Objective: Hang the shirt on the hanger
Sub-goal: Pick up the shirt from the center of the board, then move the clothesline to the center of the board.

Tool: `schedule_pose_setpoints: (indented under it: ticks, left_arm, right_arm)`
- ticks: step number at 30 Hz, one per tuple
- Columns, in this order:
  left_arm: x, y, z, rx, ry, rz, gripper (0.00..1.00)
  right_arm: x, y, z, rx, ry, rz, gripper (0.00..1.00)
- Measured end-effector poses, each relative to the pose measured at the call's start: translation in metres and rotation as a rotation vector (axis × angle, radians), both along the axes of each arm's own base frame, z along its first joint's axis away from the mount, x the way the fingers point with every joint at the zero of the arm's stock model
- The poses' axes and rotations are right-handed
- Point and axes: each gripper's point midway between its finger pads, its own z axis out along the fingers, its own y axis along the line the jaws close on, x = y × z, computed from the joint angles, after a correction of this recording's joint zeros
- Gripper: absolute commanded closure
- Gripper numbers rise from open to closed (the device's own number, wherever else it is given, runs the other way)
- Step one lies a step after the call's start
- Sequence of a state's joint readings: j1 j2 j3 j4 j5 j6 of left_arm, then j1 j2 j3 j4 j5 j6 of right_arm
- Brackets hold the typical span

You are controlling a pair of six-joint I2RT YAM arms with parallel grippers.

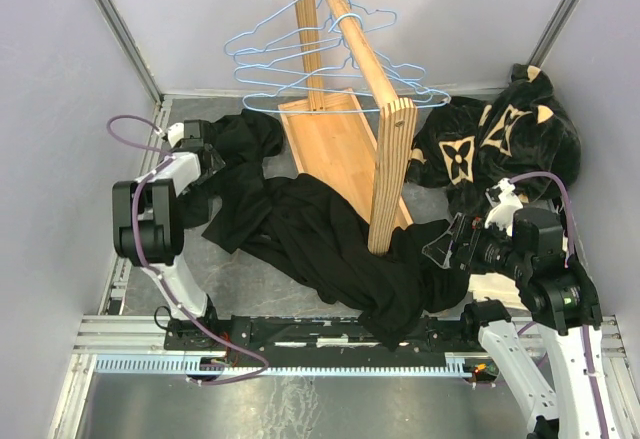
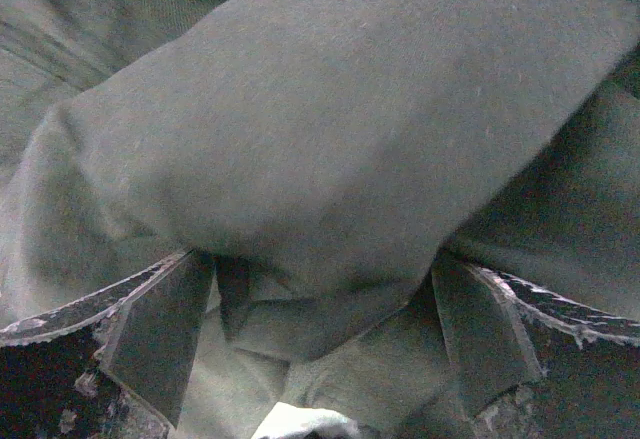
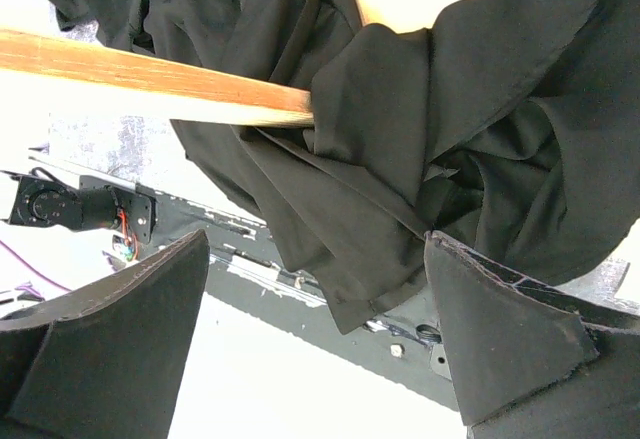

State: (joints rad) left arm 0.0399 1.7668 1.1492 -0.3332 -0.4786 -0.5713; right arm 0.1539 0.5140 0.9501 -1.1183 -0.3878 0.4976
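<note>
Left hand (image 2: 320, 274) first: both fingers (image 2: 160, 329) fill the bottom of its wrist view, spread about as wide as they go. A thick fold of the shirt (image 2: 330, 129) bulges between them. Cloth lies against the inner faces of both, but we see no pinch, so nothing is gripped. A small white scrap (image 2: 295, 424) shows at the bottom edge between the fingers; we can't tell whether it's the collar tag.

From the top view, the left hand (image 1: 212, 164) sits at the left edge of the shirt (image 1: 245, 144). The shirt lies crumpled on the desk (image 1: 250, 274) at far left, just left of the rack (image 1: 392, 174) base. Its near end runs into a second black garment (image 1: 340, 249); we can't tell where one stops and the other starts.

Right hand (image 1: 447, 244) is also wide open and holds nothing. It is tipped toward the second black garment (image 3: 400, 109), which is heaped around the near foot of the rack (image 3: 150, 79). In its wrist view the cloth lies beyond the fingertips of the right hand (image 3: 318, 249). It is well apart from the shirt, with the rack between them.

Hangers (image 1: 300, 39), light-blue wire, hang bunched on the rack's top rail at the far side, well apart from both hands and the shirt. Plush garment (image 1: 490, 144) with tan flowers lies at far right, behind the right hand.
</note>
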Motion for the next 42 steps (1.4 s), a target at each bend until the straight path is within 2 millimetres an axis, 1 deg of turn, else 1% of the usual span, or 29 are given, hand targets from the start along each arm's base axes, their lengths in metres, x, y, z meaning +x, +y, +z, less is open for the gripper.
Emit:
schedule_pose_setpoints:
  ticks: [2,4,5,6,7,8,9,10,12,15,17,18,21,25,27,30,34,38,39,42]
  left_arm:
    - [0.006,-0.002,-0.017,-0.022,0.03,-0.012,0.18]
    - [0.007,-0.007,-0.027,-0.044,0.046,-0.027,0.33]
    - [0.008,-0.009,-0.029,-0.055,0.046,-0.036,0.41]
    - [0.009,-0.011,-0.029,-0.063,0.043,-0.041,0.51]
    - [0.011,-0.012,-0.029,-0.071,0.038,-0.048,0.71]
    - [0.012,-0.014,-0.028,-0.078,0.034,-0.054,0.85]
    - [0.013,-0.015,-0.028,-0.086,0.032,-0.055,0.94]
    - [0.013,-0.016,-0.028,-0.092,0.036,-0.063,0.97]
    - [0.012,-0.017,-0.028,-0.103,0.039,-0.066,0.97]
    - [0.01,-0.019,-0.028,-0.126,0.042,-0.074,0.97]
    - [0.004,-0.023,-0.025,-0.146,0.038,-0.082,0.97]
    - [-0.004,-0.025,-0.022,-0.158,0.034,-0.087,0.97]
    - [-0.033,-0.035,-0.003,-0.193,0.004,-0.103,0.97]
    - [-0.07,-0.043,0.036,-0.205,-0.097,-0.134,0.97]
    - [-0.084,-0.045,0.053,-0.196,-0.14,-0.145,0.97]
    - [-0.098,-0.045,0.068,-0.179,-0.17,-0.165,0.97]
    - [-0.112,-0.046,0.073,-0.172,-0.164,-0.189,0.97]
    - [-0.12,-0.051,0.07,-0.187,-0.135,-0.214,0.97]
    - [-0.122,-0.052,0.068,-0.193,-0.123,-0.223,0.97]
    - [-0.125,-0.055,0.067,-0.203,-0.113,-0.236,0.97]
  right_arm:
    - [0.0,0.001,0.0,0.006,0.003,0.001,0.04]
    - [-0.001,0.002,0.001,0.011,0.005,0.002,0.05]
    - [-0.001,0.002,0.001,0.014,0.006,0.003,0.04]
    - [-0.001,0.002,0.001,0.016,0.007,0.002,0.05]
    - [-0.001,0.003,0.001,0.018,0.008,0.003,0.08]
    - [-0.001,0.003,0.001,0.019,0.008,0.003,0.13]
    - [-0.001,0.003,0.001,0.019,0.008,0.003,0.18]
    - [-0.001,0.002,0.001,0.018,0.008,0.002,0.21]
    - [-0.002,0.002,0.001,0.016,0.004,-0.001,0.21]
    - [-0.004,0.0,0.005,0.017,-0.019,-0.013,0.09]
    - [-0.007,-0.001,0.013,0.021,-0.047,-0.016,0.07]
    - [-0.008,-0.001,0.018,0.023,-0.061,-0.015,0.06]
    - [-0.011,0.0,0.026,0.031,-0.09,-0.004,0.04]
    - [-0.015,0.001,0.025,0.027,-0.089,0.018,0.04]
    - [-0.019,0.004,0.026,0.04,-0.091,0.038,0.04]
    - [-0.028,0.009,0.029,0.062,-0.101,0.079,0.04]
    - [-0.041,0.016,0.043,0.058,-0.15,0.183,0.05]
    - [-0.056,0.022,0.063,0.0,-0.214,0.366,0.06]
    - [-0.058,0.023,0.069,-0.029,-0.235,0.422,0.06]
    - [-0.054,0.025,0.078,-0.094,-0.276,0.501,0.06]
